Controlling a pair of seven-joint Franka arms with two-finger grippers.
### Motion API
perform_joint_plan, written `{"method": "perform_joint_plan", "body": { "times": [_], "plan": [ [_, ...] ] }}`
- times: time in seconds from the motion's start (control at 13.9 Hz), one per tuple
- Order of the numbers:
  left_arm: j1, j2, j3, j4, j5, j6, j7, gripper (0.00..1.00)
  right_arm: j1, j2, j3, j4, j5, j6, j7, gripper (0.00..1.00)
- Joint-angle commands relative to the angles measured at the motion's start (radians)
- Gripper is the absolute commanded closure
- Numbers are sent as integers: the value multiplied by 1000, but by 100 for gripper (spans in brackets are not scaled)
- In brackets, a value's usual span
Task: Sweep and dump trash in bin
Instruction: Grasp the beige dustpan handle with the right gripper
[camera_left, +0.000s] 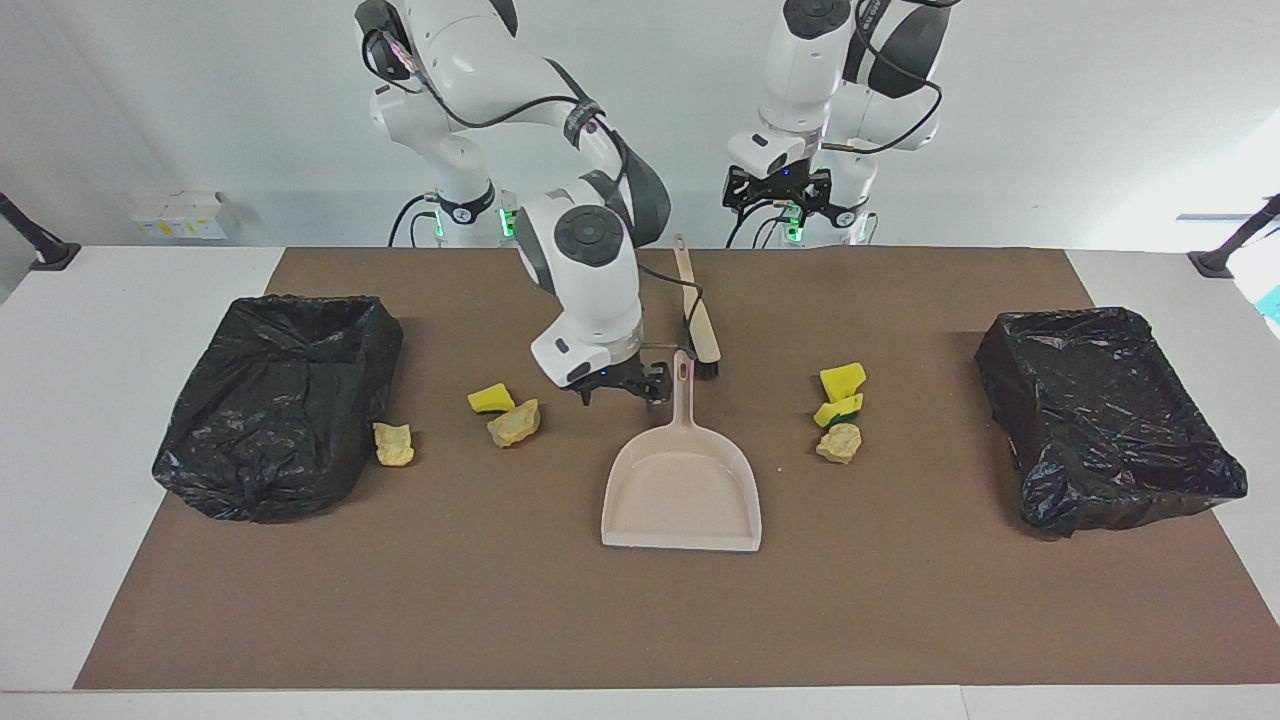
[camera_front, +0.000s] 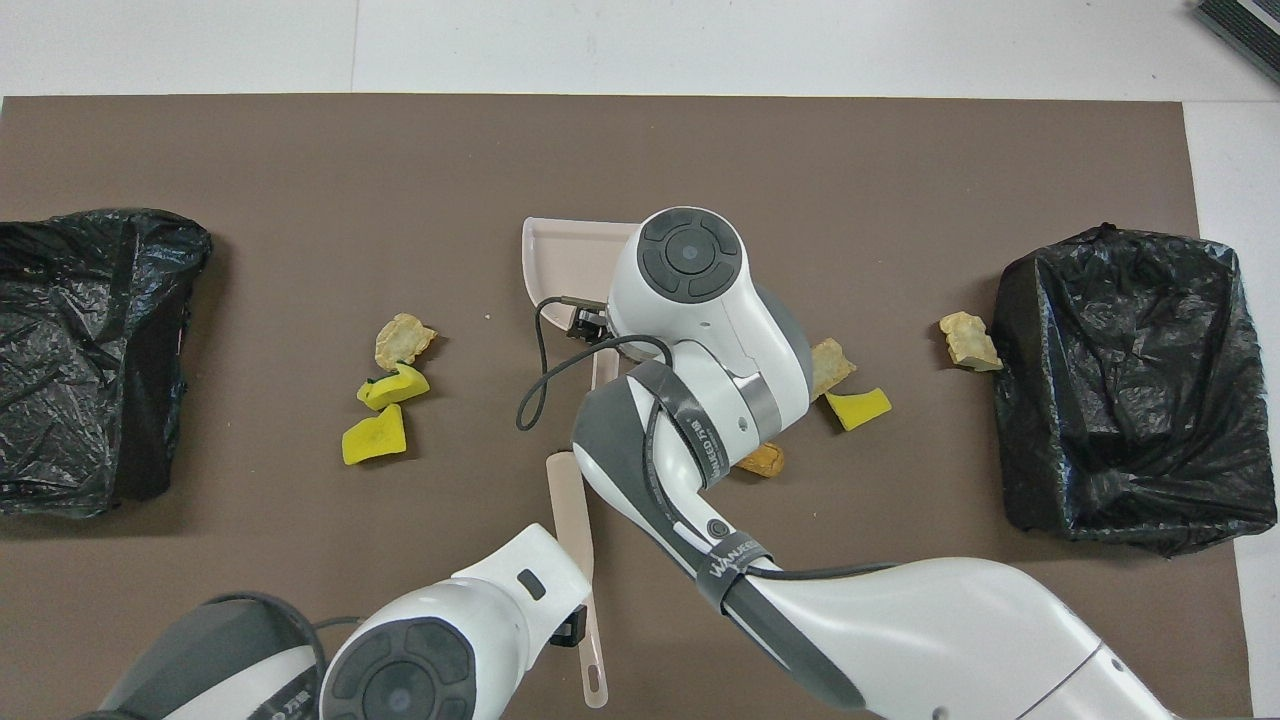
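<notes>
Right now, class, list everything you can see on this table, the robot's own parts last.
dustpan: one, beige, middle of the mat, handle toward the robots
brush: one, beige handle with black bristles, nearer to the robots than the dustpan
yellow sponge pieces: three, two toward the left arm's end, one toward the right arm's
tan chunks: four, three toward the right arm's end, one beside the two sponge pieces
bag-lined bins: two, black, one at each end of the mat
mat: one, brown, on the table
table: one, white
right gripper: open, low beside the dustpan's handle
left gripper: open, raised over the table edge by the brush handle
</notes>
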Motion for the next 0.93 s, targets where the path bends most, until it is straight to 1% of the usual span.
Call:
{"method": "perform_joint_plan", "body": {
  "times": [0.0,0.07,0.14,0.22,0.29,0.36,0.43,0.5,0.65,0.72,0.79,0.86],
  "plan": [
    [-72,20,18,-103,-8,158,-85,0,10,-30,11,-50,48,19,22,10],
    [-103,46,18,-117,-8,198,-119,0,14,-45,11,-83,48,26,13,12],
    [-115,71,18,-118,-8,211,-131,0,14,-54,13,-100,48,27,5,13],
    [-132,85,18,-120,-12,231,-154,0,21,-59,17,-112,48,27,-23,16],
    [-154,99,18,-126,-15,249,-171,0,26,-59,17,-124,48,27,-68,23],
    [-158,106,18,-132,-20,264,-184,0,32,-64,17,-141,48,25,-110,35],
    [-161,113,18,-134,-21,277,-193,0,33,-71,17,-149,48,11,-124,41],
    [-174,123,18,-137,-26,286,-199,0,34,-74,17,-152,48,2,-126,50],
    [-183,134,18,-149,-34,312,-199,0,34,-73,17,-141,36,-27,-138,82],
    [-183,134,18,-157,-34,321,-199,0,35,-73,17,-140,26,-32,-155,94],
    [-183,134,18,-160,-35,323,-199,0,34,-74,17,-138,26,-33,-168,100],
    [-183,137,18,-160,-49,326,-199,0,34,-77,17,-127,26,-36,-188,100]
  ]
}}
